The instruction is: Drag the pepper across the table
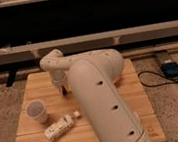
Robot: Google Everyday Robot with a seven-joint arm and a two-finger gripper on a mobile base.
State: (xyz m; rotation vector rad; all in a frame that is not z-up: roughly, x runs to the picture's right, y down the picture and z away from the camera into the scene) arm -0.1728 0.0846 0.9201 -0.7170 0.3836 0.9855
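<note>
Light-wood table [36, 83] holds a pale cup [37, 112] and a bottle [60, 128] on its side. The gripper [64, 91] points down beyond the cup; whether it is spread or closed cannot be told.

The table [136, 93] is small and rectangular, with a level, light-wood top planked like butcher block. The pepper [64, 93] shows only as a small dark sliver on the table's left half, toward its far edge (colour and taper cannot be made out). It is mostly hidden beneath the gripper [62, 88], which points straight down over that same spot of the table.
</note>
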